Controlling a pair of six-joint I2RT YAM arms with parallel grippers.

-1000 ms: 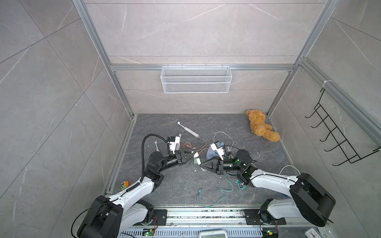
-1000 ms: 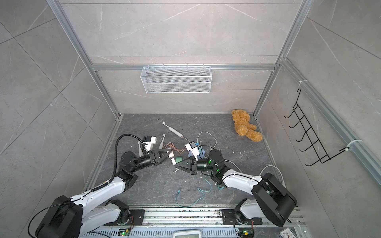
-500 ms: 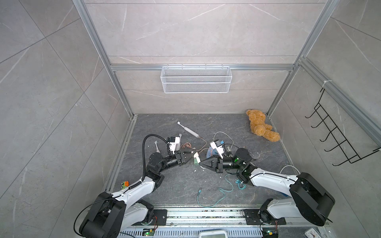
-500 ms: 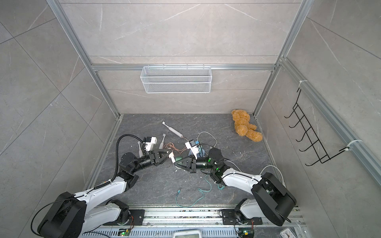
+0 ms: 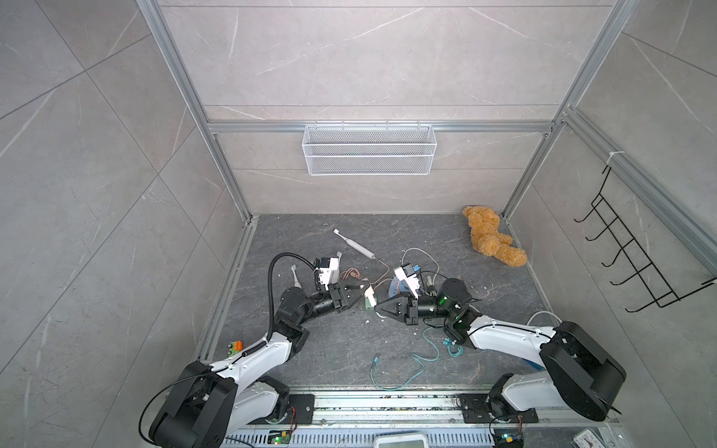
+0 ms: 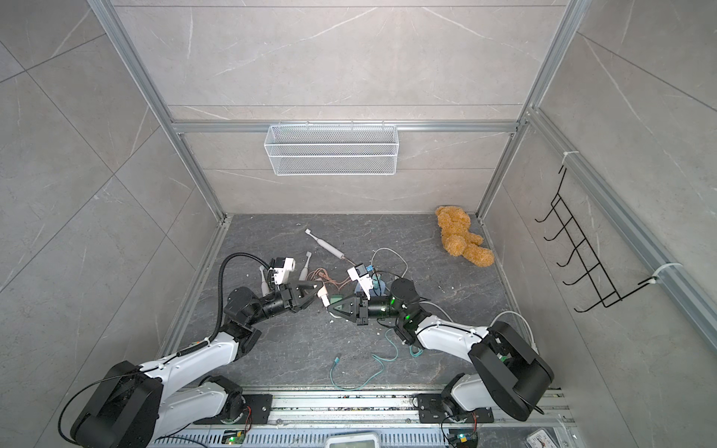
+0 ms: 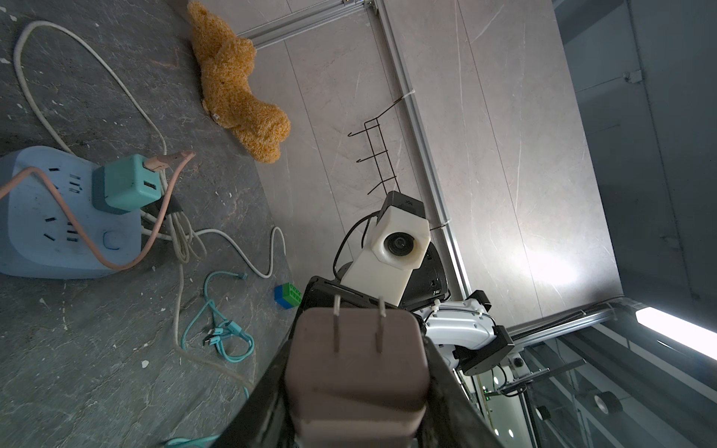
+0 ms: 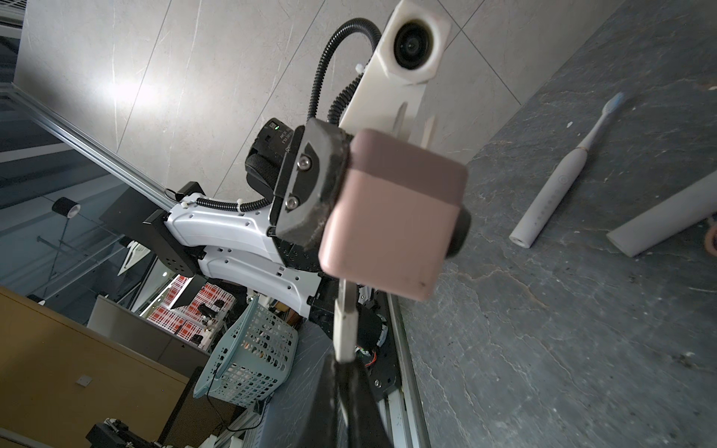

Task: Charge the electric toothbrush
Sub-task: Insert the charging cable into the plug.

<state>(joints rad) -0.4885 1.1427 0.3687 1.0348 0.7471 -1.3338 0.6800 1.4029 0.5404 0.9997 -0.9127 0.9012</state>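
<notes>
Pink adapter [image 7: 357,360] sat clamped in my left hand [image 5: 364,291]; right hand [image 8: 343,370] pinched the USB plug [image 8: 345,322] at its port. Next move, I judged, needed a straight push.

Robot lab cell, aluminium frame [image 5: 485,127], tile panels [image 5: 368,58], mounting rail [image 5: 388,403]

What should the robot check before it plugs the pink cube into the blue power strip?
1. Left gripper holds the pink cube: ok.
2. The cube's two prongs stick out free: ok.
3. Right gripper is shut on the white cable plug: ok.
4. Plug pushed fully into the cube: cannot tell.
5. Blue power strip has empty sockets: ok.
6. Toothbrush joined to this cable: cannot tell.
</notes>
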